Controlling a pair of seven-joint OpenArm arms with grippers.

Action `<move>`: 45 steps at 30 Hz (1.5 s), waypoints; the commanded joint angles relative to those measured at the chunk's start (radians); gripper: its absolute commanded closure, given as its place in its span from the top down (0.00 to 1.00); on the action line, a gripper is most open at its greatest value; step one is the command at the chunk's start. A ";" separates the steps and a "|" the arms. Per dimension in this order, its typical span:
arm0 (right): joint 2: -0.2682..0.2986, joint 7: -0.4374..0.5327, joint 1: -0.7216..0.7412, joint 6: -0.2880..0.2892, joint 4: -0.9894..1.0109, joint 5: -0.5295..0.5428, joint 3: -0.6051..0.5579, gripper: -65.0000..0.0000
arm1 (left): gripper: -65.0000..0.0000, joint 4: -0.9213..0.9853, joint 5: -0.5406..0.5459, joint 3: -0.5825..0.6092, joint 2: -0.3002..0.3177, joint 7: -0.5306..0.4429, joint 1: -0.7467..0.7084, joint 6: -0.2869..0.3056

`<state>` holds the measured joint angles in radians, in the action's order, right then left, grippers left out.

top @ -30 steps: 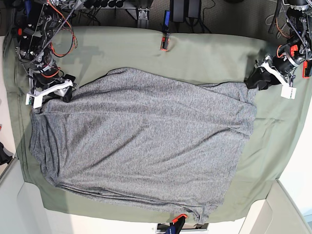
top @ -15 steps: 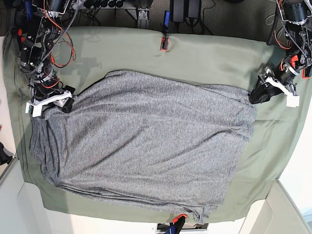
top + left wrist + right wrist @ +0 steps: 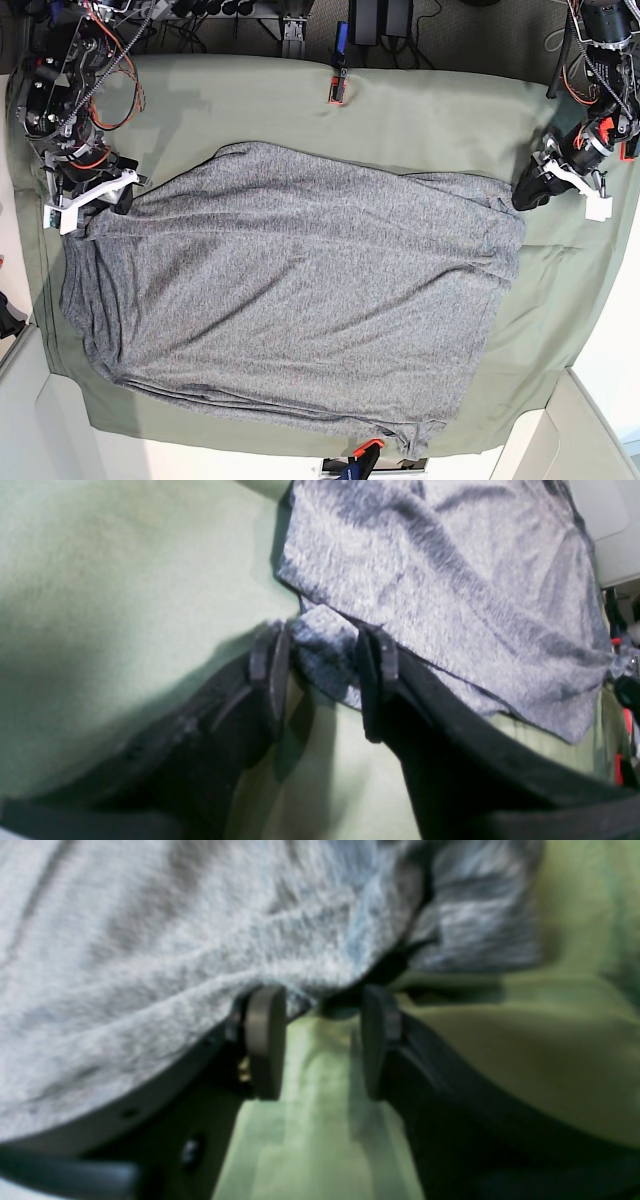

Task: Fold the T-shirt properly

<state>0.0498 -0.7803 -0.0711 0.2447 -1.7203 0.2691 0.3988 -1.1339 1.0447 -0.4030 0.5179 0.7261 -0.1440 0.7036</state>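
The heather-grey T-shirt (image 3: 300,290) lies spread and wrinkly on the olive-green cloth (image 3: 430,115). My left gripper (image 3: 525,193) is at the shirt's far right corner. In the left wrist view (image 3: 324,630) its jaws stand apart, with a small flap of the T-shirt (image 3: 325,652) lying between the fingers (image 3: 272,670). My right gripper (image 3: 115,203) is at the shirt's far left corner. In the right wrist view (image 3: 320,992) its jaws stand apart with bare olive cloth between them. The T-shirt's edge (image 3: 200,940) lies just beyond the fingertips (image 3: 265,1005).
An orange-and-black clamp (image 3: 338,88) holds the cloth at the far edge and another clamp (image 3: 365,450) at the near edge. Cables and electronics (image 3: 380,20) line the back. White surfaces (image 3: 560,440) border the near corners.
My right gripper stayed at the shirt's left edge. My left gripper came down from the far right onto the shirt's right corner, then held still.
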 commanded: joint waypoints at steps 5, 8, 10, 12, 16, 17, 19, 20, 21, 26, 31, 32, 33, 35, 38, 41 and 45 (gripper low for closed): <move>0.005 0.081 -0.040 -0.028 -0.037 0.010 0.010 0.48 | 0.37 -0.010 -0.013 -0.001 0.017 0.020 0.002 -0.005; 0.006 0.117 -0.032 -0.032 -0.028 -0.001 0.023 0.48 | 0.46 -0.010 -0.013 -0.001 0.017 0.019 0.002 -0.005; 0.006 0.118 -0.012 -0.032 0.000 0.000 0.025 0.48 | 0.54 -0.010 -0.014 -0.001 0.016 0.018 0.003 -0.005; 0.005 0.117 0.017 -0.032 0.050 0.000 0.024 0.48 | 0.55 -0.010 -0.027 -0.001 0.015 0.014 0.003 -0.005; 0.005 0.117 0.082 -0.020 0.152 0.013 0.024 0.48 | 0.55 -0.009 -0.087 -0.001 0.011 -0.005 0.003 -0.005; 0.005 0.117 0.094 -0.007 0.169 0.024 0.024 0.48 | 0.55 -0.009 -0.101 -0.001 0.012 -0.012 0.003 -0.005; 0.004 0.119 0.107 -0.002 0.181 0.026 0.024 0.48 | 0.48 -0.009 -0.131 -0.001 0.012 -0.038 0.002 -0.005; 0.003 0.119 0.110 -0.002 0.181 0.026 0.024 0.45 | 0.37 -0.009 -0.143 -0.001 0.012 -0.043 0.002 -0.005; 0.003 0.119 0.110 -0.002 0.180 0.026 0.024 0.38 | 0.24 -0.010 -0.144 -0.001 0.012 -0.045 0.002 -0.005; 0.003 0.117 0.109 0.034 0.173 0.027 0.025 0.00 | 0.00 -0.024 -0.084 -0.010 0.027 -0.036 0.002 -0.005; 0.014 0.118 0.110 0.039 0.115 0.028 0.035 0.00 | 0.00 -0.150 -0.045 -0.093 0.035 0.034 -0.001 -0.005; 0.021 0.118 0.114 0.039 0.107 0.037 0.040 0.00 | 0.00 -0.179 -0.043 -0.104 0.038 0.042 -0.001 -0.005; 0.028 0.117 0.126 0.039 0.106 0.047 0.043 0.00 | 0.00 -0.201 -0.040 -0.106 0.047 0.041 0.000 -0.005; 0.034 0.117 0.152 0.039 0.107 0.047 0.053 0.00 | 0.00 -0.225 -0.043 -0.106 0.071 0.040 0.015 -0.005; 0.035 0.113 0.196 0.039 0.114 0.028 0.060 0.00 | 0.00 -0.226 -0.071 -0.106 0.109 0.037 0.048 -0.005; 0.050 0.113 0.245 0.040 0.165 0.026 0.060 0.00 | 0.00 -0.225 -0.078 -0.085 0.130 0.036 0.084 -0.005; 0.070 0.114 0.346 0.040 0.299 0.026 0.060 0.00 | 0.00 -0.214 -0.169 0.040 0.150 -0.015 0.169 -0.005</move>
<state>0.1089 -0.6952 0.2462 0.2901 -1.4002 0.2905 0.4553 -1.3350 0.8566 -0.3523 0.6388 0.7345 0.0048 0.6941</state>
